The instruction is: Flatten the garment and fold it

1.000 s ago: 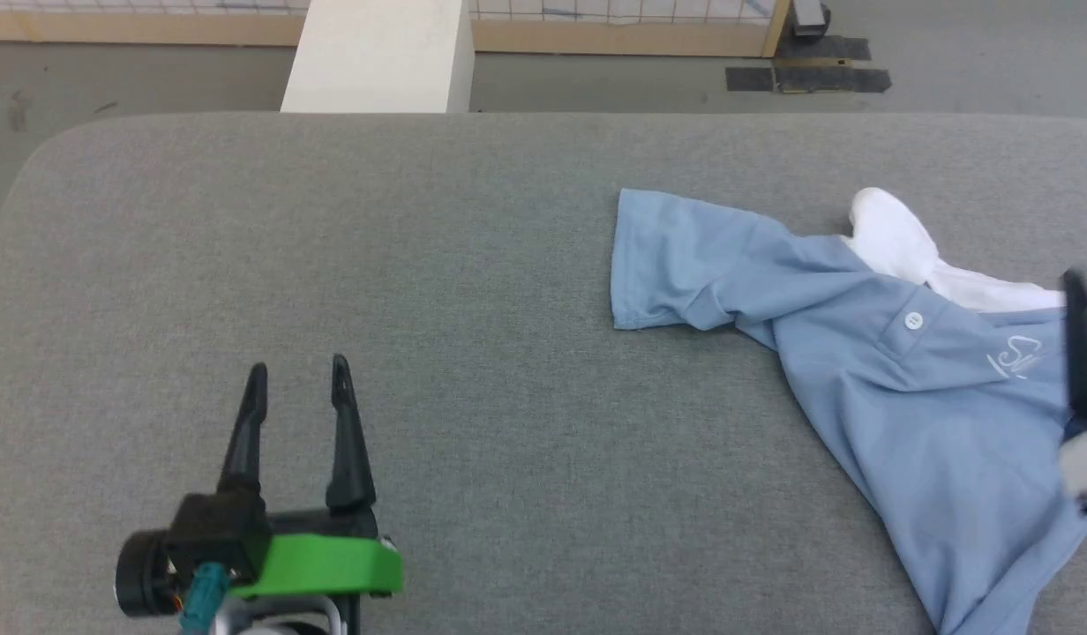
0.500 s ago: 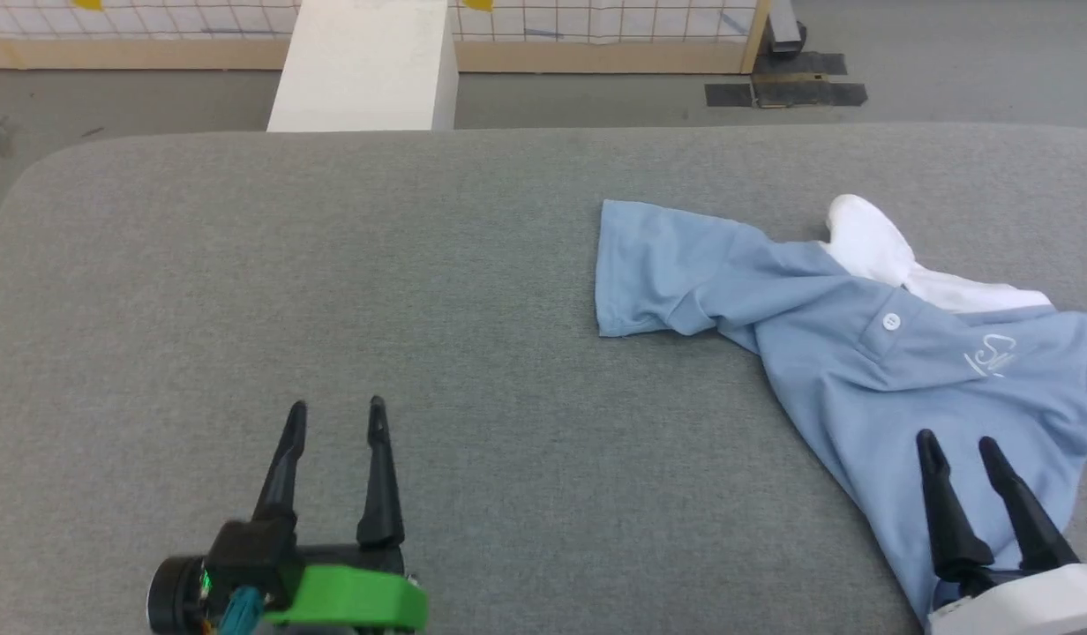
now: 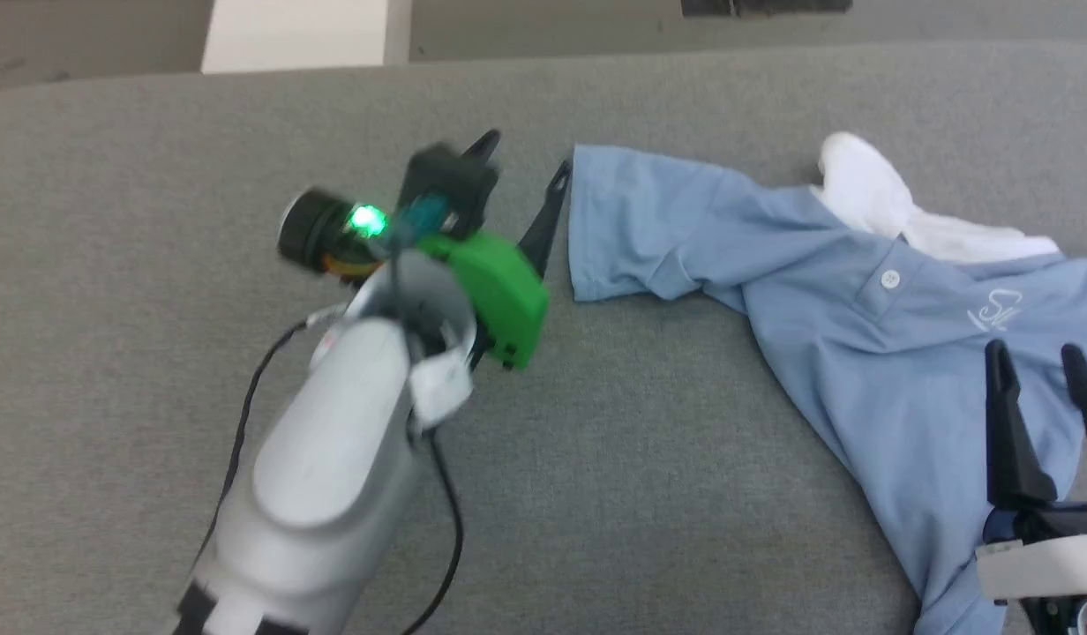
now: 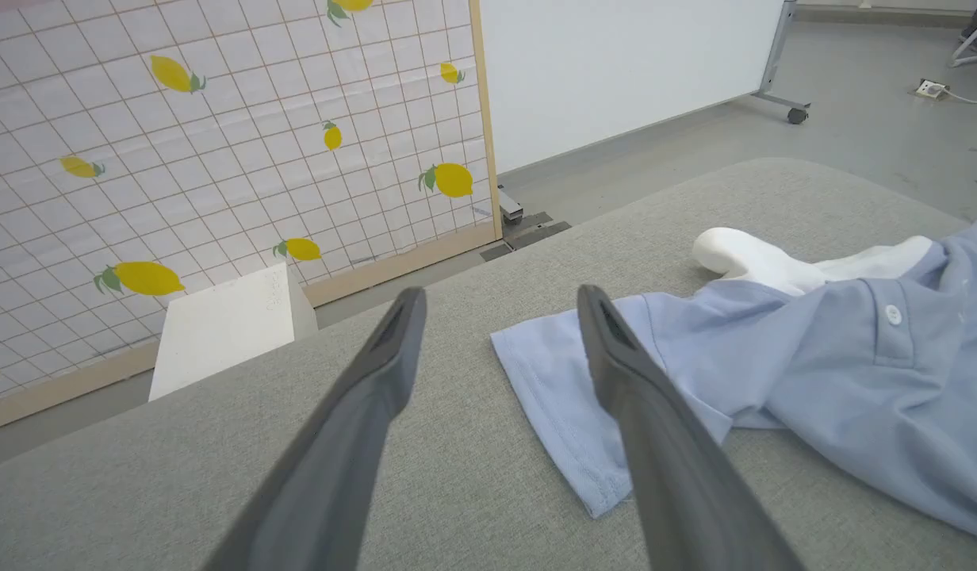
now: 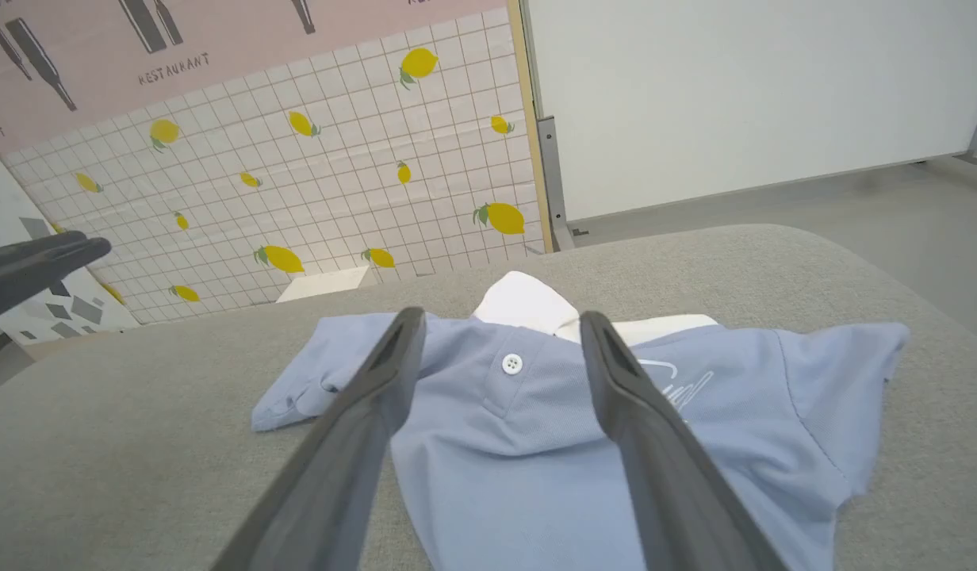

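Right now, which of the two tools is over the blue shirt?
The right tool, on the white mount: its open fingers stand over the shirt. The left tool, green-mounted and open too, is beside the sleeve, over grey table.

garment (image 3: 861,353) cut off right, left hand (image 3: 526,152) blurred

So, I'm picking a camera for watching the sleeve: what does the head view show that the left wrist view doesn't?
Head view: the right hand, open over the polo shirt, and the left forearm. Left wrist view: a lemon-print tiled wall and a wheeled white panel. Both: the open left hand at the sleeve, the white collar, a button.
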Controlling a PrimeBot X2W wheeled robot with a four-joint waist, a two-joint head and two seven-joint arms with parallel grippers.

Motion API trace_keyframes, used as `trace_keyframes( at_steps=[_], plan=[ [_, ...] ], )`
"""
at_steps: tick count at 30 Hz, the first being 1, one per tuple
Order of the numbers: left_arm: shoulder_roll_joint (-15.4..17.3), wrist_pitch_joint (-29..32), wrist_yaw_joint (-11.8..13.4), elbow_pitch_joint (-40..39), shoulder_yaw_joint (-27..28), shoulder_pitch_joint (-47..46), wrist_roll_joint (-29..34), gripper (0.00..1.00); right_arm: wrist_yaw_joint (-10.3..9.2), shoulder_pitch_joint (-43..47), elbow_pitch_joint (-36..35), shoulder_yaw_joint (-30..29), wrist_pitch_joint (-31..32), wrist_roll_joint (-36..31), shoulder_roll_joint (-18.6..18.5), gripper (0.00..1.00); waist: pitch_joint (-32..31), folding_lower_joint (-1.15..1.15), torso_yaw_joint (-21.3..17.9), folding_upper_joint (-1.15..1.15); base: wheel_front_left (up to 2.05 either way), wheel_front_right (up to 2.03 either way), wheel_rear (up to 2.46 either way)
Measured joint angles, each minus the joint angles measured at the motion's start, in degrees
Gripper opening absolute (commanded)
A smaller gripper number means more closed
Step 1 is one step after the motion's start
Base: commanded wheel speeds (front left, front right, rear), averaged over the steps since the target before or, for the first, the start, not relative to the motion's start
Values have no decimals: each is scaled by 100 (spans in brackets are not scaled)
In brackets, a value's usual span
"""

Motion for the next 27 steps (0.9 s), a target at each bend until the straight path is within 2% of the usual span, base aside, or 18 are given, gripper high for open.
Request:
trace_keyframes(
  at_steps=[4,10,20,21,22,27],
  plan=[
    [-221,358,-44,772,-34,-638,-131,100,0,-164,-265,9,44,-27,1,100,301,0,-77,0,0,0,0],
    [-341,825,-115,1792,-135,-1403,-298,100,0,-455,-560,100,154,-26,1,100,817,0,-237,0,0,0,0],
    [-386,1315,9,2821,-143,-1737,-444,100,0,-542,-649,-16,216,-5,1,100,1277,0,-703,0,0,0,0],
    [-386,1349,7,2848,-158,-1778,-449,82,0,-542,-638,-23,216,-3,1,100,1297,0,-736,0,0,0,0],
    [-387,1352,2,2882,-171,-1817,-449,0,0,-542,-632,-25,216,-3,1,100,1322,0,-774,0,0,0,0],
    [-415,1323,-119,3005,-300,-1898,-458,0,0,-542,-565,-83,207,-2,1,100,1356,0,-845,0,0,0,0]
  ],
)
